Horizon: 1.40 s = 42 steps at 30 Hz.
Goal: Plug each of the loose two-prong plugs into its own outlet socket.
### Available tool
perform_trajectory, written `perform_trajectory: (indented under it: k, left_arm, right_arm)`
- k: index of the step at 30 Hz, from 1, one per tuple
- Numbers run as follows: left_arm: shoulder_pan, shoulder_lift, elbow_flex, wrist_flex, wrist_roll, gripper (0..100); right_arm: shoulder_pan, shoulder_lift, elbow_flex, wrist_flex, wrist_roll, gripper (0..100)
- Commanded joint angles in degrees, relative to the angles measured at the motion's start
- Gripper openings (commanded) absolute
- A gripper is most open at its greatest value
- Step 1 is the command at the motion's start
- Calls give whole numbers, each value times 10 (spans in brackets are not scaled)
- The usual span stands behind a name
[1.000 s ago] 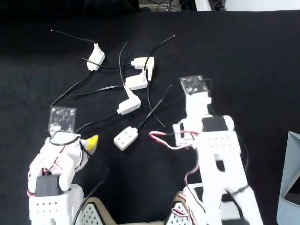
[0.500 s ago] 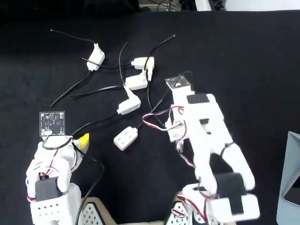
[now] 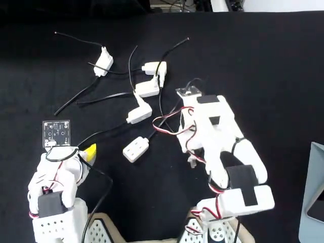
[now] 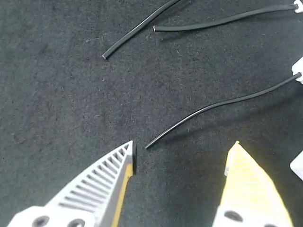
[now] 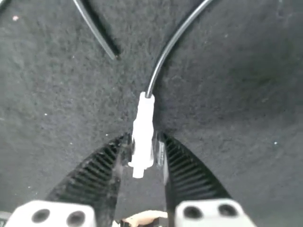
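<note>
One white outlet socket (image 3: 135, 149) lies on the black cloth left of the right arm (image 3: 212, 131). White two-prong plugs with black cords lie behind it: one far left (image 3: 104, 63), a pair (image 3: 154, 67), one below them (image 3: 147, 89) and one nearer (image 3: 138, 114). In the right wrist view my right gripper (image 5: 143, 139) is slightly open around a narrow white plug (image 5: 143, 127), whose cord (image 5: 175, 42) runs away from it. My left gripper (image 4: 183, 144) stands open over bare cloth, a cord end (image 4: 147, 144) between its fingertips. Its yellow finger (image 3: 90, 152) is the right one.
Loose black cords (image 3: 81, 93) trail across the middle of the table. Another cord end (image 5: 112, 54) lies just beyond the right gripper. A grey object (image 3: 314, 202) stands at the right edge. The table's back edge runs along the top.
The right arm has swung left and folded down over the cords beside the outlet socket. The left arm drew back a little, then kept still.
</note>
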<state>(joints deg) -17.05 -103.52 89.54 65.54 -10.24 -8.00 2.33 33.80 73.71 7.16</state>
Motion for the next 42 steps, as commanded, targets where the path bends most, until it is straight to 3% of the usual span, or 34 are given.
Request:
perform_trajectory:
  k: [1,7,10,17,24,28,35,42]
  left_arm:
    - [-2,-4,0,3,5,310]
    - [-2,-4,0,3,5,310]
    - [-2,-4,0,3,5,310]
    - [-2,-4,1,3,4,310]
    - [-1,-4,-2,3,7,310]
    - [-1,-4,-6,-3,47,310]
    - [0,-7,-57,-27,113,310]
    - [36,-7,-83,-91,171,310]
  right_arm:
    - [-6,17,-29,6,1,71]
    - [-4,58,-62,7,0,70]
    - [-4,58,-73,9,1,12]
    - [-3,44,-166,149,1,11]
    - [-4,-124,-182,191,0,11]
    - [-7,-244,-146,178,-1,11]
    - [-86,-408,-44,100,-19,11]
    - [-251,-542,48,5,-81,11]
